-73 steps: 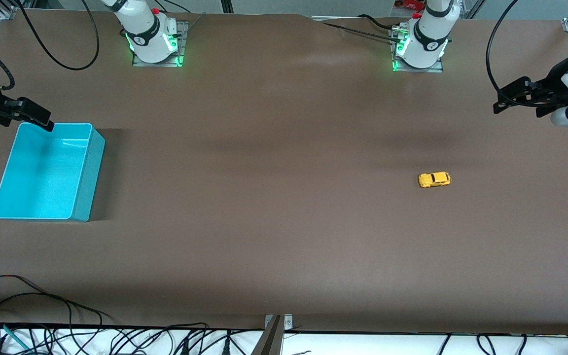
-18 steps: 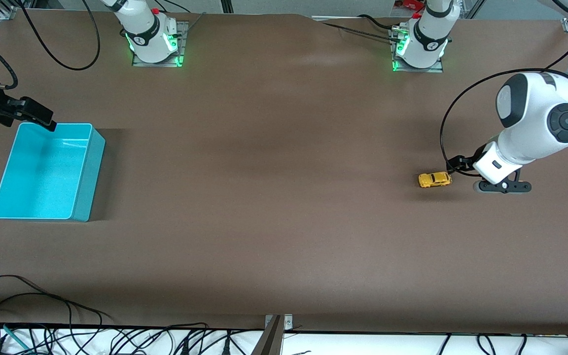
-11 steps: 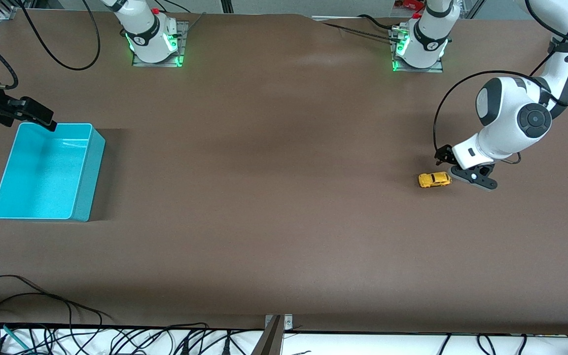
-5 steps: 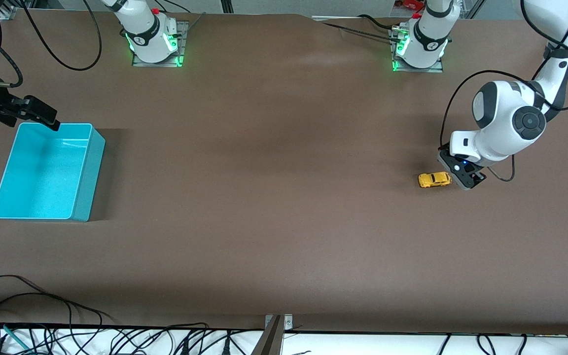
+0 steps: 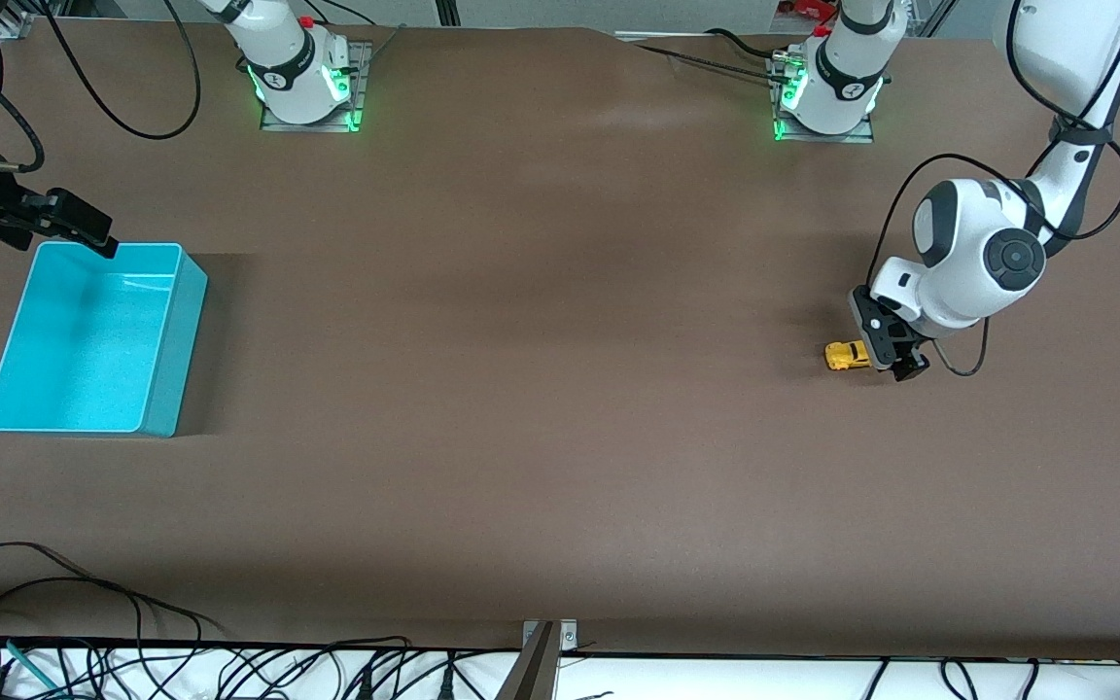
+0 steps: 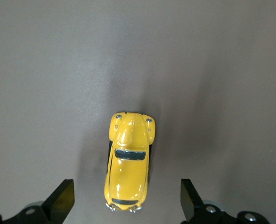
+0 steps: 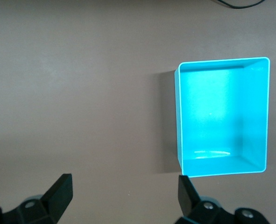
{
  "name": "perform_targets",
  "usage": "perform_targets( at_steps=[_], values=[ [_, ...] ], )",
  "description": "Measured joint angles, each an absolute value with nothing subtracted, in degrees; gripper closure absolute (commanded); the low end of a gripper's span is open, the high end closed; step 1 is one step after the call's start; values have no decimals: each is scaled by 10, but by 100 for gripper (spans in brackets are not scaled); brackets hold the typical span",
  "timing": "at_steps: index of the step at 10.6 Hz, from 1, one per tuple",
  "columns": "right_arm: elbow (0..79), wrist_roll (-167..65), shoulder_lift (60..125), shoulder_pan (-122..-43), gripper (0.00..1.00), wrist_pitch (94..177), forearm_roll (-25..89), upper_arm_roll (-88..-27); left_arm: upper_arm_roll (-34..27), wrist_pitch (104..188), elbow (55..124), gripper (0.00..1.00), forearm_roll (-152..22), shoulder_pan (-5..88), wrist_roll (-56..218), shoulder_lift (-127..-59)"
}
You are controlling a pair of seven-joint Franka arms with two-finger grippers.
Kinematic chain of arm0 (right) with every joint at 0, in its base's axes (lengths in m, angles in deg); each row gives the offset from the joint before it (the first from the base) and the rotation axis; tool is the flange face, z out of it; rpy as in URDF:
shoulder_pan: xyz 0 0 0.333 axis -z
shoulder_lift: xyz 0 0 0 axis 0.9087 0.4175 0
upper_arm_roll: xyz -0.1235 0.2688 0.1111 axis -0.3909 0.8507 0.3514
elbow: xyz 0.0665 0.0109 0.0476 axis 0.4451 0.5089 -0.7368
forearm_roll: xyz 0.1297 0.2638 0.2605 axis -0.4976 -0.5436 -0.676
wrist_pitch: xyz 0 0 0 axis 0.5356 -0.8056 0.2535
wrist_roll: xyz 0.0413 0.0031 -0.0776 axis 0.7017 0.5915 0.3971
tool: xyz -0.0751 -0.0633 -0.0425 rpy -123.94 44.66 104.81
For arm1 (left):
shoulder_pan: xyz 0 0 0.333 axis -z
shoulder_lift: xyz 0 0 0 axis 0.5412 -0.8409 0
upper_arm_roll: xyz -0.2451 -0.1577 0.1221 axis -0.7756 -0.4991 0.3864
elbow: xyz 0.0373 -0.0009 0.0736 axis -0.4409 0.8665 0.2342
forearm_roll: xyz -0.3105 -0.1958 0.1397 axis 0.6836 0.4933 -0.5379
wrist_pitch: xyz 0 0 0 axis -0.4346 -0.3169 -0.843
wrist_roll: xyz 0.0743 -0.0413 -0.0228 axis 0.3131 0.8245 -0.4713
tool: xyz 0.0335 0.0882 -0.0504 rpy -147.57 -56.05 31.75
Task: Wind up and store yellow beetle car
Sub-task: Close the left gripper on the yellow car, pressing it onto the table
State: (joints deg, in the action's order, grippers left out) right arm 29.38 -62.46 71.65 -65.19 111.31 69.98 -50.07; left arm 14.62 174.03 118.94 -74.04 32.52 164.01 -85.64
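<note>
The yellow beetle car (image 6: 127,161) sits on the tabletop (image 5: 560,389) between my left fingers (image 6: 63,198), spread apart; I'd lower squarely before closing. Right fingers (image 7: 58,189) wait, apart, by the bin (image 7: 177,116).

The left gripper (image 5: 889,352) hangs low over the table near the left arm's end, wrist bent downward, fingers (image 6: 63,201) spread wide apart. The right arm waits at its own end, its gripper (image 5: 54,226) up in the air with fingers (image 7: 58,191) spread wide.

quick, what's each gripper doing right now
Left gripper: open, fingers either side of the yellow beetle car, not gripping it.
Right gripper: open, holding nothing, waiting beside the turquoise bin.
</note>
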Motion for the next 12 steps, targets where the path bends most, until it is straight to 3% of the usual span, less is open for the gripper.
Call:
perform_targets(
  at_steps=[3,4,7,10,12],
  values=[
    [294,-625,716,-652,0,1113,700,-500,146,1746,1189,0,-740,325,1654,-874],
    [294,-625,716,-652,0,1113,700,-500,146,1749,1189,12,-740,325,1654,-879],
    [294,-625,716,-652,0,1113,700,-500,145,1753,1189,78,-740,327,1658,-884],
    [294,-625,716,-652,0,1113,700,-500,144,1755,1185,100,-793,328,1679,-883],
    [294,-625,716,-652,0,1113,700,-500,143,1755,1185,100,-805,328,1699,-883]
  ],
)
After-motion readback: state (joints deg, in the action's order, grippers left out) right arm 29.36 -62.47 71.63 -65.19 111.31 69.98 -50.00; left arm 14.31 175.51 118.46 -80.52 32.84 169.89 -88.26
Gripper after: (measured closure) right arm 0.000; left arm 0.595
